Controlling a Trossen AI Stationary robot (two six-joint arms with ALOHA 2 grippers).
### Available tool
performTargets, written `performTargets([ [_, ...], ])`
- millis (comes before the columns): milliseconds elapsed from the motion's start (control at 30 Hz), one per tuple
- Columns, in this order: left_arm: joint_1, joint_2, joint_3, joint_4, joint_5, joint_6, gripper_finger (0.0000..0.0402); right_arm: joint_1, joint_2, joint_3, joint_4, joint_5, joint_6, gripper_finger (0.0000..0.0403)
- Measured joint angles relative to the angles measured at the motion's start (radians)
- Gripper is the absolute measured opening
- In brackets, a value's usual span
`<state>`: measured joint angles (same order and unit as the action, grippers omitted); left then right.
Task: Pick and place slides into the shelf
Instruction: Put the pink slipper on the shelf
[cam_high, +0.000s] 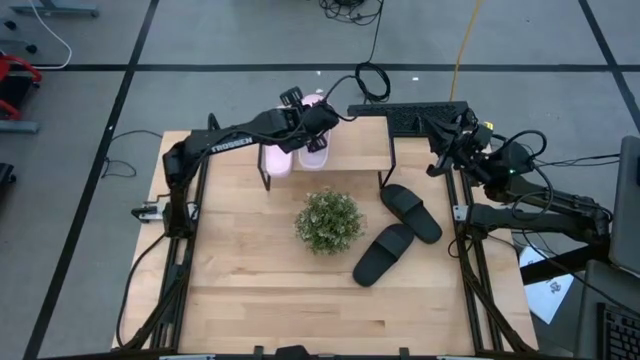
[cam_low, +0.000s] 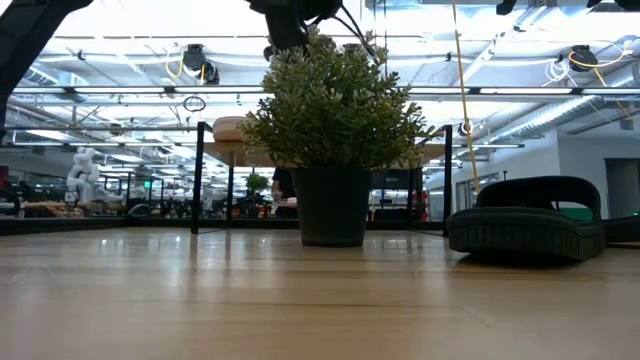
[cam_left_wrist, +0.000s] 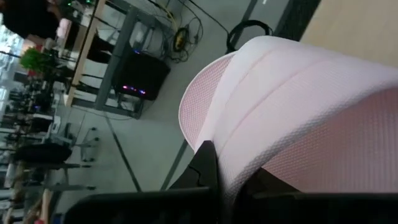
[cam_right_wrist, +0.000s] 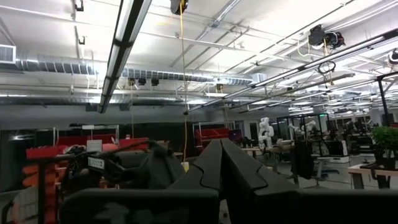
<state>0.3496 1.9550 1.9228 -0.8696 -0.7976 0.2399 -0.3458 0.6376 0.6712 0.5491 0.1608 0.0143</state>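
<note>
Left end effector (cam_high: 312, 118) pinching a pink slide (cam_high: 314, 150) at the shelf (cam_high: 362, 145).
It is closed on the strap, so the slide is roughly level and can go on the shelf beside the other pink slide (cam_high: 277, 160). Both black slides (cam_high: 398, 235) lie on the table (cam_high: 250, 290) by the plant (cam_high: 328, 221), waiting. Right end effector (cam_high: 441, 160) is pressed together, empty, parked at the table's far right edge.

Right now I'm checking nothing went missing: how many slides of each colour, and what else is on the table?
Pink slides: 2
Black slides: 2
Potted plant: 1
Shelf: 1
Total: 6
</note>
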Motion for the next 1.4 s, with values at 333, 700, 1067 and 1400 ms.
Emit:
performTargets([
  [333,0.004,0.058,-0.001,-0.027,-0.040,-0.020,0.0000,0.000,0.003,0.000,-0.008,-0.003,0.000,0.0000],
  [700,0.011,0.075,-0.002,-0.091,-0.019,-0.071,0.0000,0.000,0.003,0.000,-0.008,-0.004,0.001,0.0000],
  [1067,0.023,0.075,-0.007,-0.120,-0.010,-0.081,0.0000,0.000,0.003,0.000,-0.008,-0.004,0.003,0.0000],
  [1400,0.031,0.071,-0.059,-0.117,0.026,-0.081,0.0000,0.000,0.003,0.000,-0.008,-0.004,0.003,0.0000],
])
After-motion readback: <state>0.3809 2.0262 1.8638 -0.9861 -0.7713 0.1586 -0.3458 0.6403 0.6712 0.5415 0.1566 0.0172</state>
